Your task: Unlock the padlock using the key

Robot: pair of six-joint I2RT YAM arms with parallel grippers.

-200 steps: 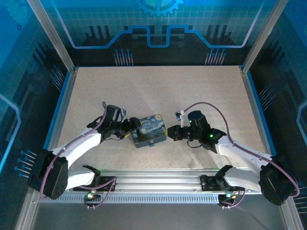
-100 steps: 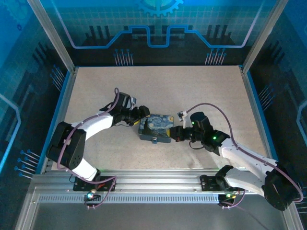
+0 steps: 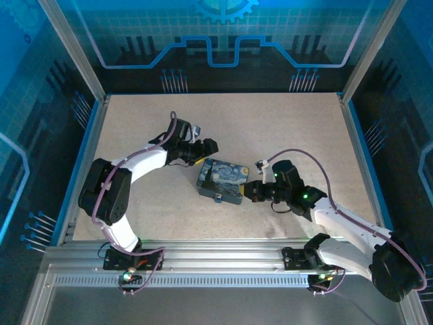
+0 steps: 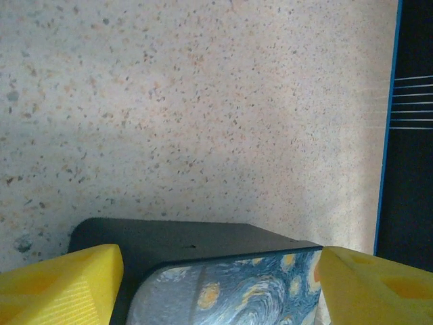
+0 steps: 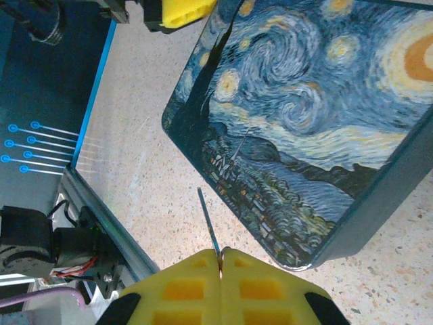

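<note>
Tin [image 3: 223, 177] central in top view, padlock [image 3: 217, 198] on its near side, left gripper [image 3: 205, 152] at its far corner, right gripper [image 3: 249, 191] beside its right edge | left wrist: yellow fingers [image 4: 61, 284] spread wide, straddling tin | right wrist: fingers [image 5: 183, 291] pinched together on key [image 5: 207, 220], just beside tin

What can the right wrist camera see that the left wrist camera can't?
The right wrist camera sees the right hand pinched shut on the key, a thin metal sliver sticking out beside the tin, plus lots of the tin's swirly painted lid. The left wrist camera sees the left hand open, its yellow fingers wide apart with the tin's end between them, and a big stretch of bare table beyond. Both see the tin and the speckled table.
</note>
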